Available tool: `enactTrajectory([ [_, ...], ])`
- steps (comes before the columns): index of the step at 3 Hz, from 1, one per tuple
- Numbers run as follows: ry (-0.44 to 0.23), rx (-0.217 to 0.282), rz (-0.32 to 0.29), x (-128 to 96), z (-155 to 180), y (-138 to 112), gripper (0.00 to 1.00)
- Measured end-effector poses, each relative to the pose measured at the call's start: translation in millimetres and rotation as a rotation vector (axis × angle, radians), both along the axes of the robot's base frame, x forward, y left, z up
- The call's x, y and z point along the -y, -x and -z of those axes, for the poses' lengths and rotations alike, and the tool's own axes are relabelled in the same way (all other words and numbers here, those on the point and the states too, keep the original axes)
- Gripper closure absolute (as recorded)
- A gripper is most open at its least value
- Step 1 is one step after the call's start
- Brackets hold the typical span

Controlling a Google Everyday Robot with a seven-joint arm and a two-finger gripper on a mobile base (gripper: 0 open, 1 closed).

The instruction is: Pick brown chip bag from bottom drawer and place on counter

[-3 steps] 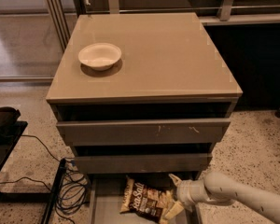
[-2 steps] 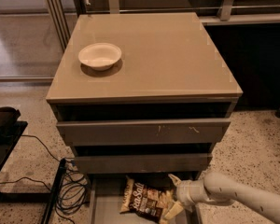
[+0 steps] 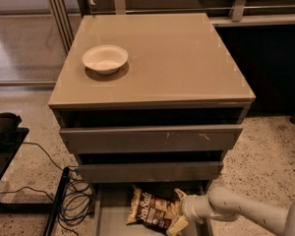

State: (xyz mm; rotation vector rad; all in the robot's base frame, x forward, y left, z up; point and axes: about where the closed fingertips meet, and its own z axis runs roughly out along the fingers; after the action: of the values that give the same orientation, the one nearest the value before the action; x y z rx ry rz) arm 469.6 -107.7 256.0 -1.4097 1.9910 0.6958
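Note:
The brown chip bag [image 3: 151, 209] lies in the open bottom drawer [image 3: 110, 215] at the foot of the cabinet, its "Sea Salt" script facing up. My gripper [image 3: 178, 210] reaches in from the lower right on a cream arm. One finger shows above the bag's right end and one below it. The bag rests on the drawer floor. The counter [image 3: 172, 58] is the glossy taupe top of the cabinet, above and behind.
A white bowl [image 3: 105, 58] sits on the counter's left side. Two closed drawer fronts [image 3: 152, 139] overhang the bottom drawer. Black cables [image 3: 71, 200] and a dark stand lie on the floor to the left. A speckled floor lies to the right.

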Motion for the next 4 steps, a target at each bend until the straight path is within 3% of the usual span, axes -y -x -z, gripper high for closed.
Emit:
enactTrajectory([
  [2,-0.024,-0.026,0.063,-8.2,55.1,3.7,0.00],
  [3,-0.080,-0.053,0.124,-35.2,104.9,-10.0,0.00],
  [4,-0.081,-0.054,0.128,-34.8,107.7,-10.6,0.00],
])
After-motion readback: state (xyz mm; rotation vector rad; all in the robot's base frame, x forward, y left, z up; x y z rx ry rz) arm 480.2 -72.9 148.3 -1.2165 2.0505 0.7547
